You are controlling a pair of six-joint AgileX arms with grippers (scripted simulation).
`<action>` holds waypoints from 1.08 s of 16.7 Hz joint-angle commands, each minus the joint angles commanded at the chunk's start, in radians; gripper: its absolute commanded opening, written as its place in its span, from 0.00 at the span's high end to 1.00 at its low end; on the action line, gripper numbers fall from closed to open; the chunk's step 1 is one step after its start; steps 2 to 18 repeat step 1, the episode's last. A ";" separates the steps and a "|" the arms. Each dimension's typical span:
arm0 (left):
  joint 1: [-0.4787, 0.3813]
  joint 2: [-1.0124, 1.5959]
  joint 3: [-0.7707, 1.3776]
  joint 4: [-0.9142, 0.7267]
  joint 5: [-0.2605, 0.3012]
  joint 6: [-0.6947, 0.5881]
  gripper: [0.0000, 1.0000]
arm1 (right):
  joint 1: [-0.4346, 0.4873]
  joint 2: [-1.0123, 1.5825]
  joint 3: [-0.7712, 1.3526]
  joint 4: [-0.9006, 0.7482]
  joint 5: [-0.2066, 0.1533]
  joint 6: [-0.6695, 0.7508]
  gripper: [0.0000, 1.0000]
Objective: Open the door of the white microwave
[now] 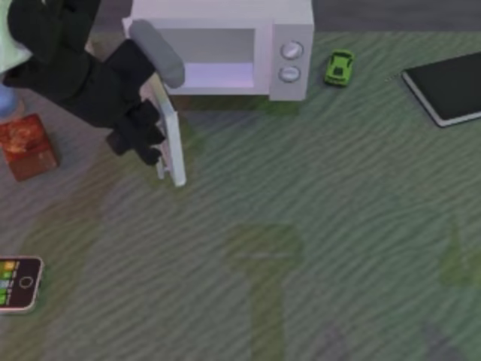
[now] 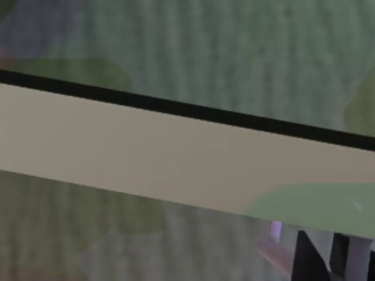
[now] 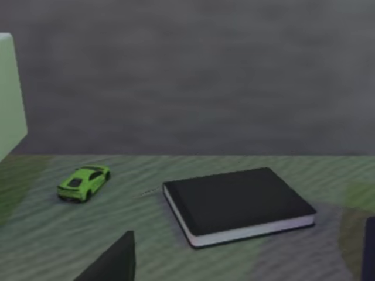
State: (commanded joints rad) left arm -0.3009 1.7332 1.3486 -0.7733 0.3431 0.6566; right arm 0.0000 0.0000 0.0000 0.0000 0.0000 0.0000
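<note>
Door (image 1: 171,139) of the white microwave (image 1: 289,30) stands swung wide from the oven's hinge side, its outer end just beside the left gripper (image 1: 150,143); whether those jaws are apart or clamped, I cannot tell.

The left arm (image 1: 83,75) is mostly matte black, built of chunky, blocky segments with rounded housings. Its tool (image 1: 146,139) is likewise black, angular, ending in two short dark fingers (image 1: 150,156).
</note>
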 joint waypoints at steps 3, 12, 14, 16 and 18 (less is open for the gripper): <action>0.000 0.000 0.000 0.000 0.000 0.000 1.00 | 0.000 0.000 0.000 0.000 0.000 0.000 0.00; 0.000 0.000 0.000 0.000 0.000 0.000 1.00 | 0.000 0.000 0.000 0.000 0.000 0.000 0.00; 0.000 0.000 0.000 0.000 0.000 0.000 1.00 | 0.000 0.000 0.000 0.000 0.000 0.000 0.00; 0.000 0.000 0.000 0.000 0.000 0.000 1.00 | 0.000 0.000 0.000 0.000 0.000 0.000 0.00; 0.000 0.000 0.000 0.000 0.000 0.000 1.00 | 0.000 0.000 0.000 0.000 0.000 0.000 0.00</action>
